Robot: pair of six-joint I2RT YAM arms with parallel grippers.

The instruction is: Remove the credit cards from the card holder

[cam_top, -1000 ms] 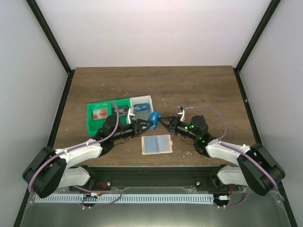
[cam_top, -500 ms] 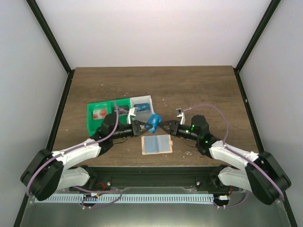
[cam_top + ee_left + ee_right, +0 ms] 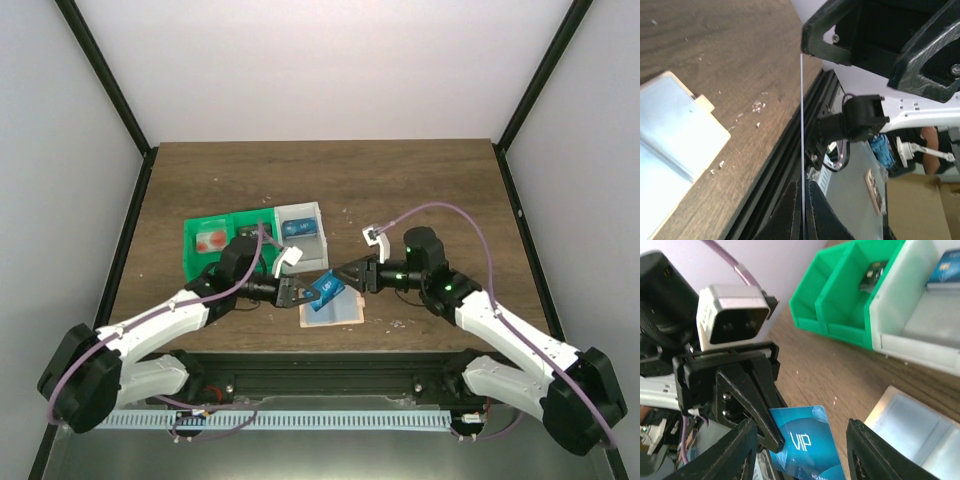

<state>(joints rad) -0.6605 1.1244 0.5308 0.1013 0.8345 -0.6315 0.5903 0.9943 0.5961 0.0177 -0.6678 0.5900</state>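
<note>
Pinching the bright blue plastic card [image 3: 322, 290] high above the open tan bifold card holder [image 3: 334, 313], your left gripper [image 3: 304, 292] is clamped on it, while your right gripper [image 3: 349, 280] gapes wide around its free end, holding nothing. Loosen left before right closes and it may drop. You have one card aloft, one holder.

left arm [image 3: 165, 325], 7 o'clock: white shells, black joints, black shoulder | right arm [image 3: 510, 333], 5 o'clock: same, green lights [image 3: 447, 287] | purple cable [image 3: 440, 206] along each | left gripper [image 3: 302, 292], right gripper [image 3: 342, 282]: black triangular braced fingers, silver screws [image 3: 835, 38] | wrist camera [image 3: 732, 315]: white-grey box, dark face
</note>
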